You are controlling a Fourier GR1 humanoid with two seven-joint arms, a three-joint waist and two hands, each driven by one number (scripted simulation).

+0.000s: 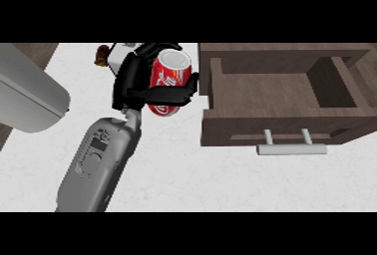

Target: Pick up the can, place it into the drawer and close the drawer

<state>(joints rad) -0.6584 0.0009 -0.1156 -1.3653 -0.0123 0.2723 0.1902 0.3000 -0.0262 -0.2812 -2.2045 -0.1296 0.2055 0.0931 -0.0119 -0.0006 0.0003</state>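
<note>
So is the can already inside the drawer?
No. The red can is held in the hand over the white counter, to the left of the open drawer, whose compartment shows nothing inside.

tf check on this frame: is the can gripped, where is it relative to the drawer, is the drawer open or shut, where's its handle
1. A hand is curled round the red can. True.
2. The can already sits inside the drawer. False: it is held left of the drawer, outside it.
3. The drawer is shut. False: it is pulled out, its inside showing.
4. The drawer's metal handle is on its front, toward the view's lower edge. True.
5. Both hands show. False: only one hand and its grey forearm show.
</note>
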